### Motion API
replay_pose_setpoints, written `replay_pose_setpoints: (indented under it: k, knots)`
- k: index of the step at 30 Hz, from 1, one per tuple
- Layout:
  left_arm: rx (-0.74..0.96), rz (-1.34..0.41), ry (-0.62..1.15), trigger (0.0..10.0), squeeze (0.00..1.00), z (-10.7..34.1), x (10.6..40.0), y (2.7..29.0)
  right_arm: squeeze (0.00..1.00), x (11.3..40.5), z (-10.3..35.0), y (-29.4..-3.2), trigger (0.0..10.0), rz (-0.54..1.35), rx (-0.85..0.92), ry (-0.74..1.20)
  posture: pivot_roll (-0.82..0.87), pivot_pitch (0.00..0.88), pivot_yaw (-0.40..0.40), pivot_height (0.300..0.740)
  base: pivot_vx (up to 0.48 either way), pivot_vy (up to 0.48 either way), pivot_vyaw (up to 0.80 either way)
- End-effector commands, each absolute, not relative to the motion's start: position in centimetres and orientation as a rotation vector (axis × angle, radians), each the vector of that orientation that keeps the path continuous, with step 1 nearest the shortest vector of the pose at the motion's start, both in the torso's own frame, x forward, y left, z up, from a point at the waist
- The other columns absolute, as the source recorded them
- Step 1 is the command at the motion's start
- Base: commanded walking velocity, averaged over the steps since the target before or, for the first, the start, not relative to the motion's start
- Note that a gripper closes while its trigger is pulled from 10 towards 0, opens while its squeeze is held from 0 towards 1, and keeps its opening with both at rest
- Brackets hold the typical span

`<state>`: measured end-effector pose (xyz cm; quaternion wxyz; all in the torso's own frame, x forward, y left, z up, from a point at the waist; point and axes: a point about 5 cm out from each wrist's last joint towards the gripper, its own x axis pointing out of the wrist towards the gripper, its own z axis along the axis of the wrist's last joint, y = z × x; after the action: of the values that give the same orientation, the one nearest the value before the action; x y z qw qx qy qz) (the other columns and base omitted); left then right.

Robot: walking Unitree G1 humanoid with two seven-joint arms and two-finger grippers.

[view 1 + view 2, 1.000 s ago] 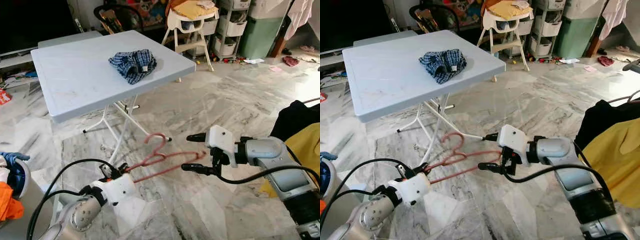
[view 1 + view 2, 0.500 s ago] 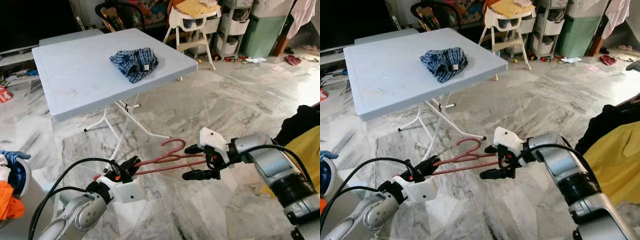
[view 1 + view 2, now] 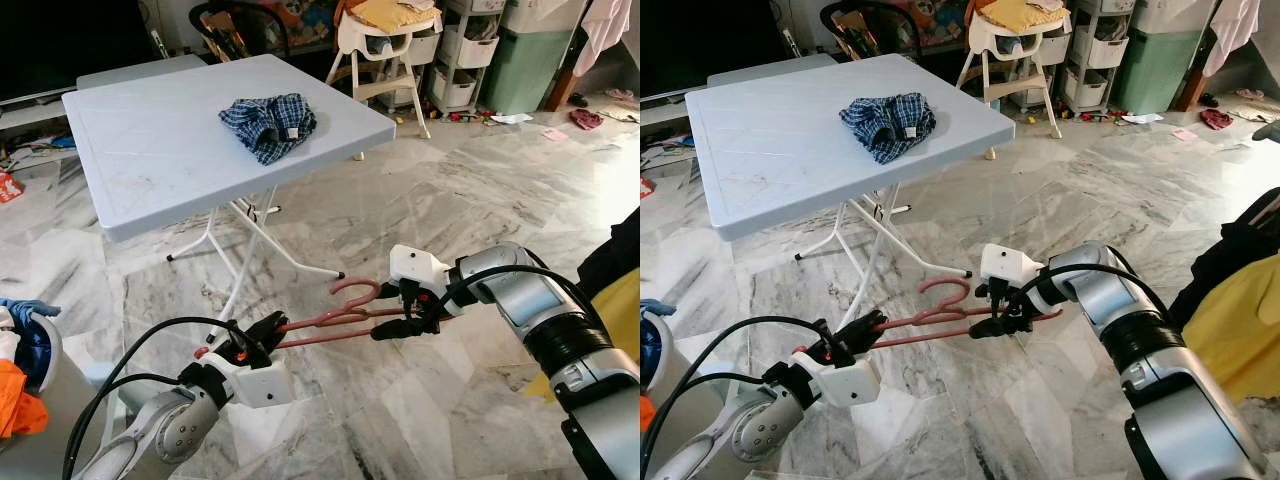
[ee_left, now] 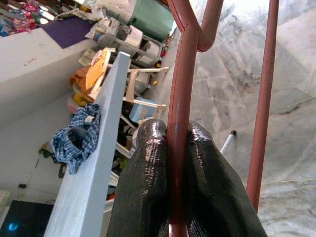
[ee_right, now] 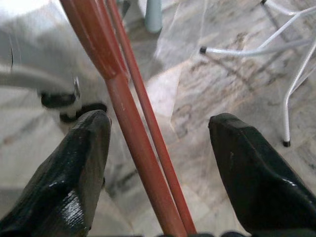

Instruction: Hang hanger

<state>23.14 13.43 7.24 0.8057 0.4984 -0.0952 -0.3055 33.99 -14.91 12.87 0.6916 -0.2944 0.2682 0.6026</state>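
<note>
A dull red hanger lies nearly level in the air above the marble floor, hook pointing up. My left gripper is shut on one end of it; its fingers pinch the red bar. My right gripper stands open around the hanger's other end, and the two red bars pass between its black fingers without a clamp.
A light blue folding table with a blue checked garment stands ahead on the left. Black and yellow clothes hang at the right edge. A high chair and storage bins stand at the back. A basket with clothes sits at my left.
My right gripper has slid in over the hanger's end, so the bars now run between its fingers. The hanger has levelled and shifted slightly right. The left gripper keeps its hold.
</note>
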Motion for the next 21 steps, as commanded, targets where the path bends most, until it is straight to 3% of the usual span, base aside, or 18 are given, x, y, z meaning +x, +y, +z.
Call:
replay_pose_setpoints:
  k: [1,21]
  knots:
    - [1.073,-0.659,-0.214,10.0,0.0,7.3,23.3,13.3,0.0,34.5,13.9,-14.5,0.0,1.353,-0.714,0.571,-0.03,0.0,-0.005,0.74,0.0,0.0,0.0]
    - [1.068,-0.651,-0.215,10.0,0.0,6.8,23.3,13.3,0.0,34.8,12.5,-14.5,0.0,1.381,-0.72,0.612,-0.04,0.0,-0.004,0.74,0.0,0.0,0.0]
